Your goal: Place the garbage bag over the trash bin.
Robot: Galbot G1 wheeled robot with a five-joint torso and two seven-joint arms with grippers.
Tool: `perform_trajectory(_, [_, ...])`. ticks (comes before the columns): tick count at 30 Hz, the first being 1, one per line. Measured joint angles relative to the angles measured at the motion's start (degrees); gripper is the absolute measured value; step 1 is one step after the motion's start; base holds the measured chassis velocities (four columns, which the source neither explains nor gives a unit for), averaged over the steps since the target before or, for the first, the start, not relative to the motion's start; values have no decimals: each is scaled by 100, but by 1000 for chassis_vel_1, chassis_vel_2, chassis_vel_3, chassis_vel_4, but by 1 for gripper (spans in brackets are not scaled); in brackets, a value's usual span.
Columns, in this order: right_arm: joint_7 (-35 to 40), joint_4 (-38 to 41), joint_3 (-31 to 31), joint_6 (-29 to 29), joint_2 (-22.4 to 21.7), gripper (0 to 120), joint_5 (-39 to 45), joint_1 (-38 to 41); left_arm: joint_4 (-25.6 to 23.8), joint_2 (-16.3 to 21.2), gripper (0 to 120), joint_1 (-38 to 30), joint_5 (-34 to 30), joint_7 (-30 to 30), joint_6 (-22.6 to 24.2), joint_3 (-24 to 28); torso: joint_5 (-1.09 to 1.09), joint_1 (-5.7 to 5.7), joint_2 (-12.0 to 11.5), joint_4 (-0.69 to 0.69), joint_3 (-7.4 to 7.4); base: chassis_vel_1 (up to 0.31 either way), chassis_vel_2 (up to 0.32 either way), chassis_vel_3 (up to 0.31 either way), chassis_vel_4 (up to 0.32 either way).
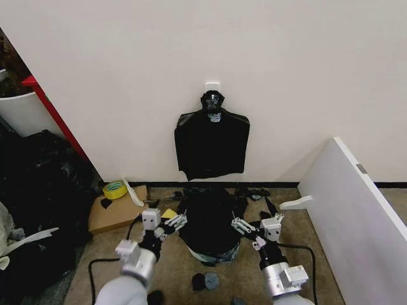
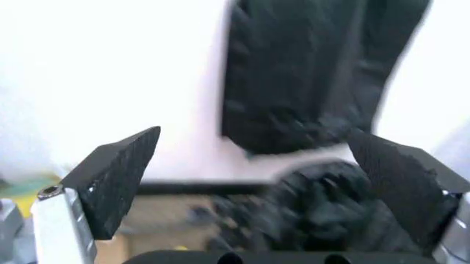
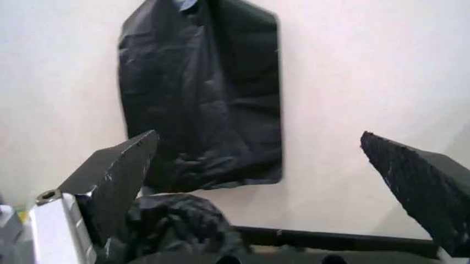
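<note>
Bag (image 1: 210,219) covers the bin (image 1: 215,256) on the floor — left gripper (image 1: 175,223) and right gripper (image 1: 241,227) flank it, both spread wide, holding nothing.

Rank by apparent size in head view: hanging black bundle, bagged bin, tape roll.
1. Hanging bundle
2. Bin under the bag, a little smaller; it sits nearer the camera, so this order is unsure.
3. Tape roll, clearly smallest.

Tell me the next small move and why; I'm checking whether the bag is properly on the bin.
Probably draw both grippers back. The bag already drapes over the bin, whose pale wall shows beneath its hem. The left gripper and right gripper are open beside it, holding nothing.
</note>
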Motion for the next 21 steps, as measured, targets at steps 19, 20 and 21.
perform_trajectory(19, [-551,-133,748,2049,546,100,-145,-999,-203,-964,100,1692,2167,-113,-2289,-590,-1,0,0,0,0,0,0,0,0])
perform_trajectory(20, [-572,-121,780,2050,550,100,-175,-1004,-217,-966,100,1754,2180,-119,-2289,-578,0,0,0,-1,1,0,0,0,0])
perform_trajectory(21, [-581,-96,805,2049,550,100,-196,-1005,-228,-967,100,1807,2193,-122,-2292,-563,0,0,0,-1,0,0,0,0,0])
